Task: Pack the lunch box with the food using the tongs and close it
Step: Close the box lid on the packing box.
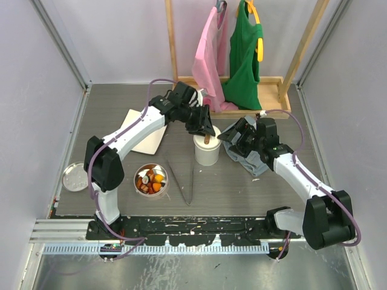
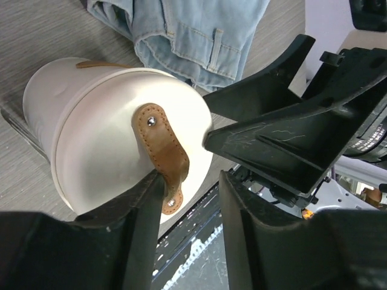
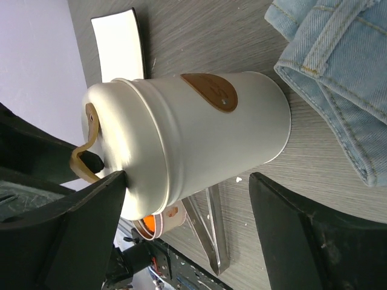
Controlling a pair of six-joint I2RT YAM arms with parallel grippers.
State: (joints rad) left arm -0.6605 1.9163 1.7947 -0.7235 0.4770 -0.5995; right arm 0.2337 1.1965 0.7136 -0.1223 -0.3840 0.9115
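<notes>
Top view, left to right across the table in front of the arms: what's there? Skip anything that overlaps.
round grey disc → bowl of food → tongs → white container → denim cloth. The white plate is left out because the left arm partly covers it.

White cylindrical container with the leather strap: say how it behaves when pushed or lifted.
The white cylindrical container is taller than wide, so a high sideways push would probably tip it, then it could roll. Its smooth wall looks slippery. The brown leather strap bows loosely, so it likely flexes when pulled.
</notes>
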